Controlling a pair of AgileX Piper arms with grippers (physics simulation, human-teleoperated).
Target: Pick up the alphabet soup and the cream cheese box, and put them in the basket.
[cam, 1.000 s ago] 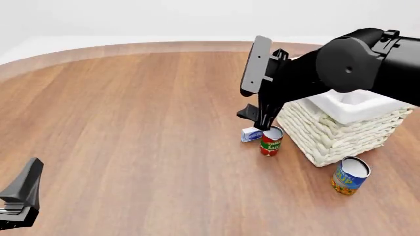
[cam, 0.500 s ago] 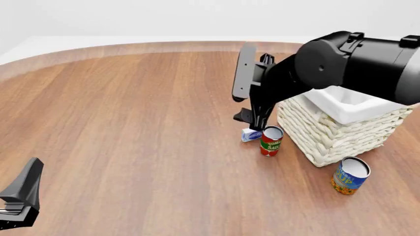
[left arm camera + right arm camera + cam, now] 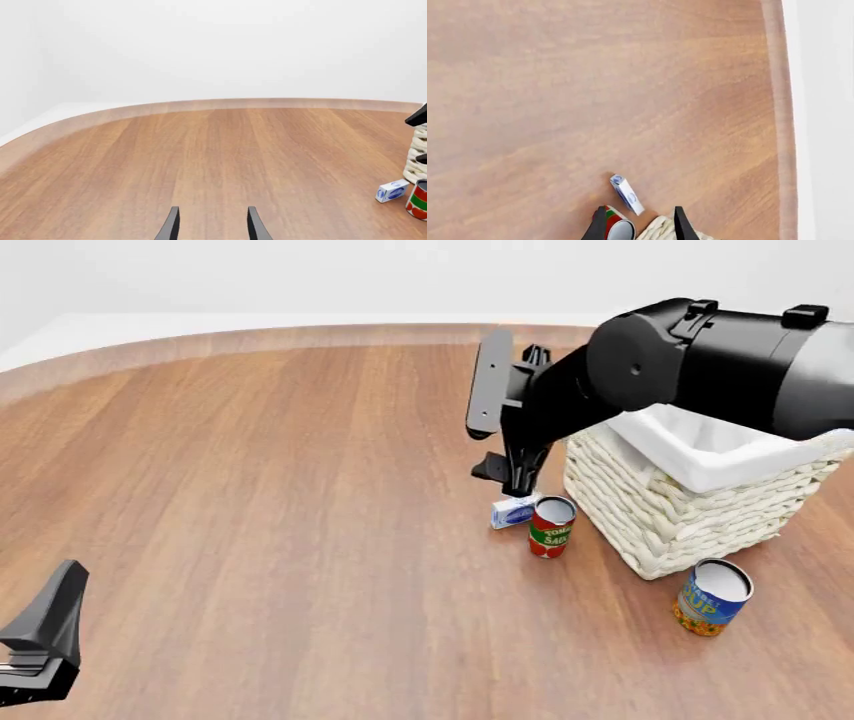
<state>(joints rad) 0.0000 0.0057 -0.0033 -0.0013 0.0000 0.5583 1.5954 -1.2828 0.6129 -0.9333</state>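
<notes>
Right gripper [image 3: 514,480] is hung just above the cream cheese box [image 3: 511,512], jaws spread and empty. Box lies on the desk [image 3: 267,490], tight beside the tomato sauce can [image 3: 551,526] and near the basket [image 3: 667,510]. Jaws should be centred on the box, clear of the can, before descent. Alphabet soup [image 3: 711,597] stands in front of the basket. Left gripper [image 3: 210,227] is idle, jaws spread.

A bare simulated test space, not a lived-in room: a rounded wooden table [image 3: 267,500] stood against featureless white walls [image 3: 213,45], its smooth, evenly lit surfaces carrying a renderer's flat look.
</notes>
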